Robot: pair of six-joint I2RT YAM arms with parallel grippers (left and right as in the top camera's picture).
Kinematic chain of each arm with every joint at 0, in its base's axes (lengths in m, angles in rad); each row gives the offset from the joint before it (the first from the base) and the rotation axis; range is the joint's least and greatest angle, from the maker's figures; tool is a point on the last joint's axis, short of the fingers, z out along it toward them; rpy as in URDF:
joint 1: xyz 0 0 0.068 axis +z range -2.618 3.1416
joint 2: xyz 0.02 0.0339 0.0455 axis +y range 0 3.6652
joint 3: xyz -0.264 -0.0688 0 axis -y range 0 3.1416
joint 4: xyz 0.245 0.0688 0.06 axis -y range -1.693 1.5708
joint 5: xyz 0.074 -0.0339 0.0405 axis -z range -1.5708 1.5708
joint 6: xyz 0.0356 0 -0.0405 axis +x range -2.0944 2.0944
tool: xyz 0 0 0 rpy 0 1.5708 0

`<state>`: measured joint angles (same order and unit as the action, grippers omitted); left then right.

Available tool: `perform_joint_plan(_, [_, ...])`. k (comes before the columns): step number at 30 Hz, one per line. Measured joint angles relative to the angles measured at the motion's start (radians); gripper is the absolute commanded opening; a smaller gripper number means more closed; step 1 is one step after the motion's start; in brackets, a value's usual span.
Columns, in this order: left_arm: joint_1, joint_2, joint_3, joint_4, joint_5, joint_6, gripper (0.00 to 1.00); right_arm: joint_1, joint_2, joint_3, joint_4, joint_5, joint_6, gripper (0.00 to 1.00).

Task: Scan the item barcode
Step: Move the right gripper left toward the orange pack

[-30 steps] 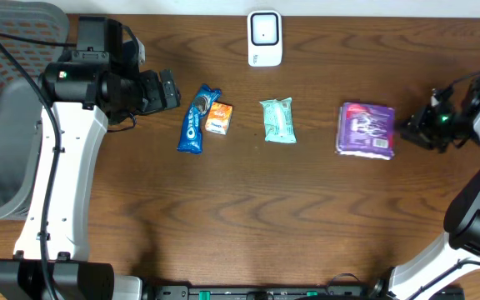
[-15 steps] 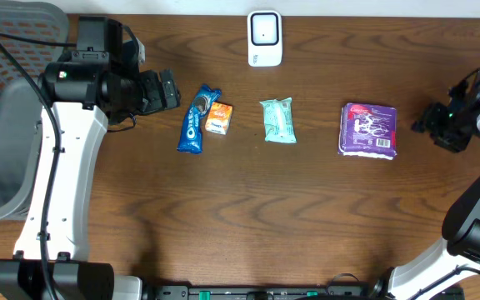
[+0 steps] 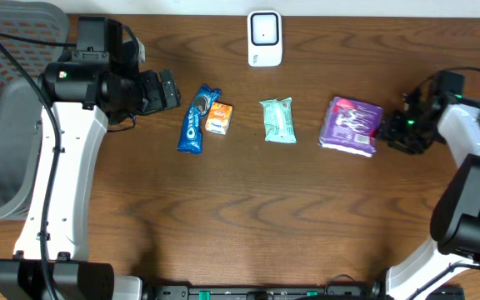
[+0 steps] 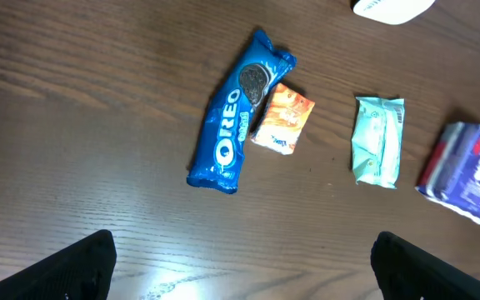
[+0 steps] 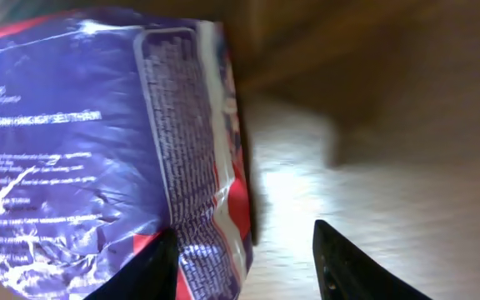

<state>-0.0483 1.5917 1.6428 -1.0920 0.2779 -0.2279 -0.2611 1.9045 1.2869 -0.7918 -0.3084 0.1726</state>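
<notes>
On the brown wooden tabletop (image 3: 248, 217) a row ran left to right: a long blue plastic biscuit packet (image 3: 197, 119), a small orange cardboard box (image 3: 218, 117) touching its right side, a pale green plastic pouch (image 3: 277, 120), then a purple plastic-wrapped pack (image 3: 351, 126). A white rectangular barcode scanner (image 3: 264, 37) stood behind the pouch, near the far edge.

Dark brown table (image 3: 240, 225), wavy wood grain running all across it. Here's the Oreo pack (image 3: 195, 122): bright blue, white lettering, a black-and-white cookie printed near one end. The small packet (image 3: 218, 117) is orange with a white edge. The pouch (image 3: 278, 120) is pale mint green. Now the purple package (image 3: 352, 127): deep violet, white swirling lines, blocks of tiny white print, a flash of red along its seam. White scanner (image 3: 265, 38), dark-outlined window. Left arm (image 3: 61, 175) and right arm (image 3: 473, 137): white links, black joints.
</notes>
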Motion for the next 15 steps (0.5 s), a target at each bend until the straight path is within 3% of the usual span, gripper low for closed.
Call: perform_joint_plan(15, [0.000, 0.000, 0.000, 0.000, 0.000, 0.000, 0.98, 0.061, 0.000, 0.005, 0.158, -0.132, 0.058, 0.57])
